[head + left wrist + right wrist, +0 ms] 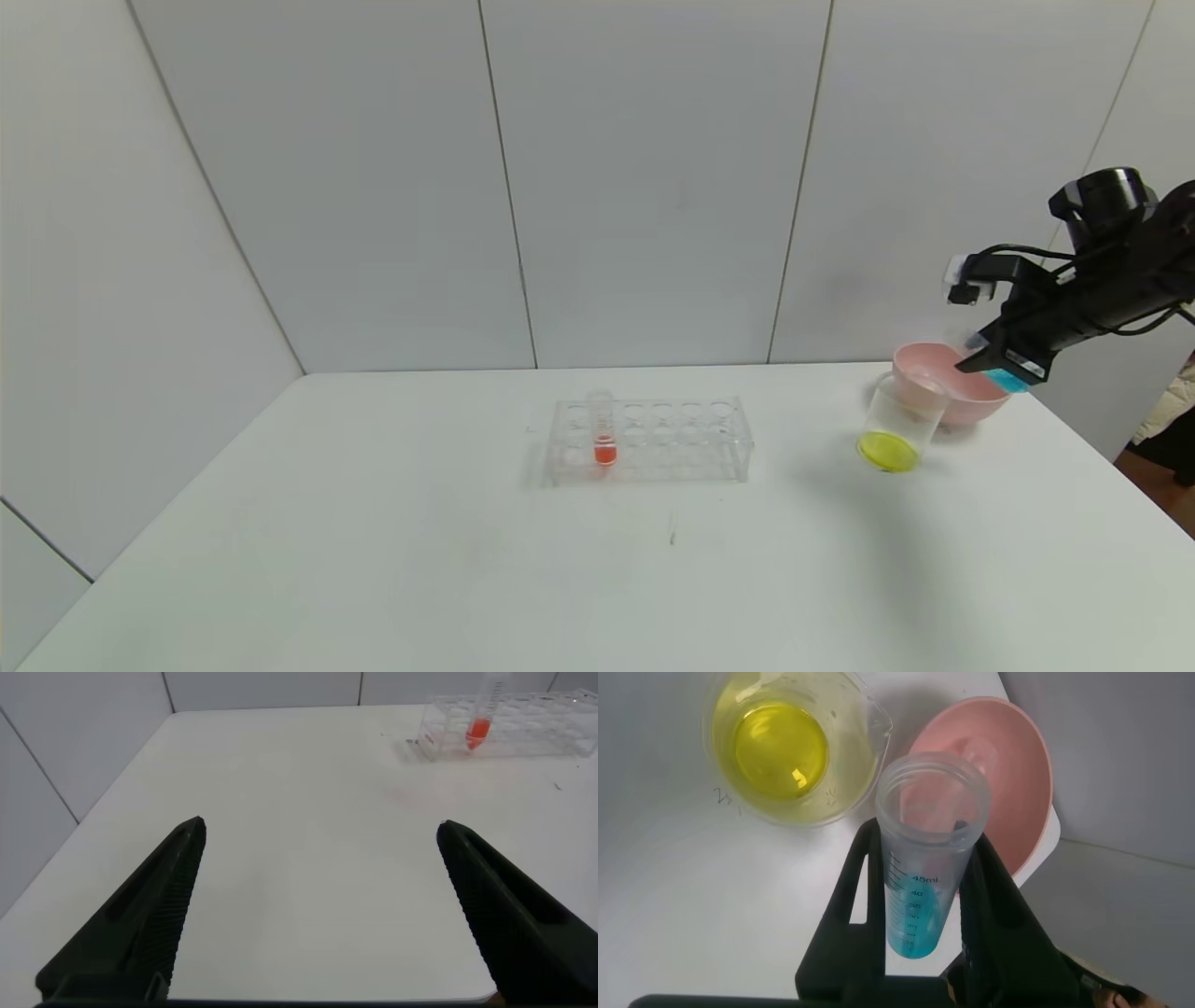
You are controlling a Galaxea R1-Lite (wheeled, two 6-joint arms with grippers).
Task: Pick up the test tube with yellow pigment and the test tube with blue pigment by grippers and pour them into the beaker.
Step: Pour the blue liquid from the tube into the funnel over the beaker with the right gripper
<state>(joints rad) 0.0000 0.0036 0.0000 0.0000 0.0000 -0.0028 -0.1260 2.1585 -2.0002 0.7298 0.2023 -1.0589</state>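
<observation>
My right gripper [982,362] is shut on the test tube with blue pigment [924,868], held in the air at the far right of the table. Its fingers [864,887] clamp the tube's sides. The blue liquid [1008,379] sits in the tube's round end, and the open mouth points towards the beaker [901,420] and the bowl behind it. The beaker [789,751] stands on the table with yellow liquid in its bottom. The test tube with yellow pigment is out of view. My left gripper [320,826] stands open over bare table, holding nothing.
A pink bowl [966,397] stands right behind the beaker, near the table's right edge; its rim [1036,784] shows beyond the tube. A clear rack [653,439] in the middle of the white table [467,560] holds a tube with red-orange liquid [604,429], also seen as [480,723].
</observation>
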